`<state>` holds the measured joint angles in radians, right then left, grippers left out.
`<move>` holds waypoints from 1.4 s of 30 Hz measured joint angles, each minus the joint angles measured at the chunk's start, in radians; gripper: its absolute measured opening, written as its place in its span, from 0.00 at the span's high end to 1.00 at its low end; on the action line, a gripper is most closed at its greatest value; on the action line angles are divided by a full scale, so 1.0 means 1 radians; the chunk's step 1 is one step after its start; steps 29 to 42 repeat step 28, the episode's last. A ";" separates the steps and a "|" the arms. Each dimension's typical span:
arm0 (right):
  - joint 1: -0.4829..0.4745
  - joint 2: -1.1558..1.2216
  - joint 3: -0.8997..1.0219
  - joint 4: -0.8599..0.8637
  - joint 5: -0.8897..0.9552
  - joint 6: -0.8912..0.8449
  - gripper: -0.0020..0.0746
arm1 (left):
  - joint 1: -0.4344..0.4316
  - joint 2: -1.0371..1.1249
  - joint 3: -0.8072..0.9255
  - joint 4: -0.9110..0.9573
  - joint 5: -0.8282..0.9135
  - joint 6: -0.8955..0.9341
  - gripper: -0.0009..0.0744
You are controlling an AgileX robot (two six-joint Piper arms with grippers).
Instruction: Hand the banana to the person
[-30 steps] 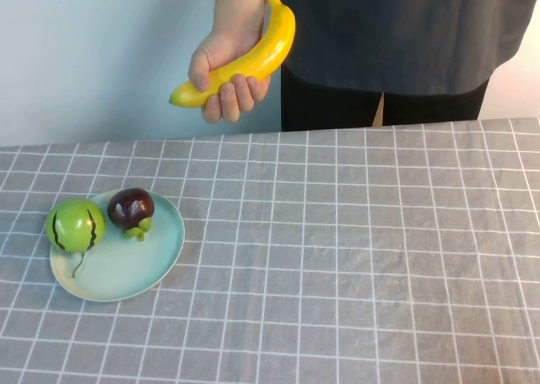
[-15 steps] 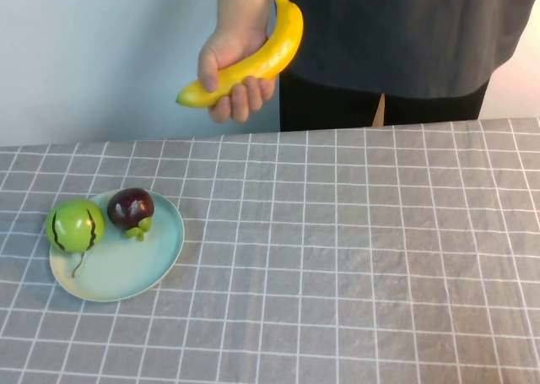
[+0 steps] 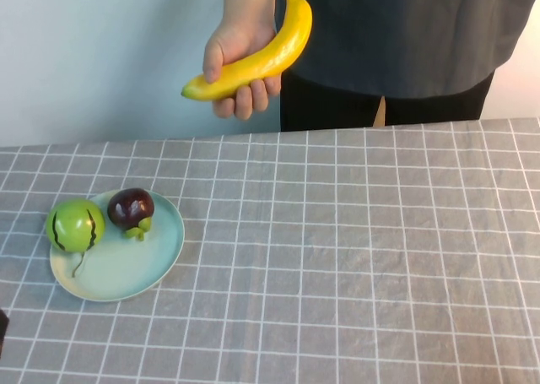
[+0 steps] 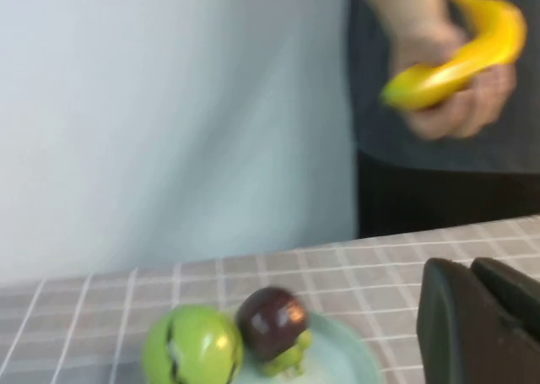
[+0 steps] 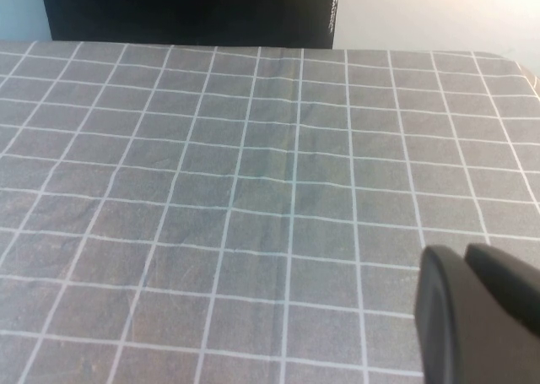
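The banana (image 3: pixel 257 56) is bright yellow and curved, held in the person's hand (image 3: pixel 236 51) high above the table's far edge. It also shows in the left wrist view (image 4: pixel 456 59). The person (image 3: pixel 396 38) stands behind the table in a dark grey top and black trousers. My left gripper (image 4: pixel 470 270) is shut and empty, well above the table, short of the plate and well short of the banana. My right gripper (image 5: pixel 462 257) is shut and empty, over the bare checked cloth on the right side.
A light blue plate (image 3: pixel 160 249) at the left holds a round green fruit (image 3: pixel 75 224) and a dark purple fruit (image 3: pixel 131 208). The grey checked tablecloth (image 3: pixel 354 257) covers the table. A pale wall stands behind on the left.
The person's hand has lifted the banana higher and slightly to the right. A dark bit of my left arm has come into the high view's lower left edge.
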<state>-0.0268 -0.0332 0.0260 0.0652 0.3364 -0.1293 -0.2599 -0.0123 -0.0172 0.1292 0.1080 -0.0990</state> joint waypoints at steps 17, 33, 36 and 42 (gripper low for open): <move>0.000 0.000 0.000 0.000 0.000 0.000 0.98 | 0.086 -0.002 0.041 -0.110 0.246 0.026 0.99; 0.000 0.000 0.000 0.000 0.000 0.000 0.98 | 0.086 -0.002 0.040 -0.110 0.250 0.028 0.99; 0.000 0.000 0.000 0.000 0.000 0.000 0.98 | 0.086 -0.002 0.040 -0.110 0.250 0.028 0.99; 0.000 0.000 0.000 0.000 0.000 0.000 0.98 | 0.086 -0.002 0.040 -0.110 0.250 0.028 0.99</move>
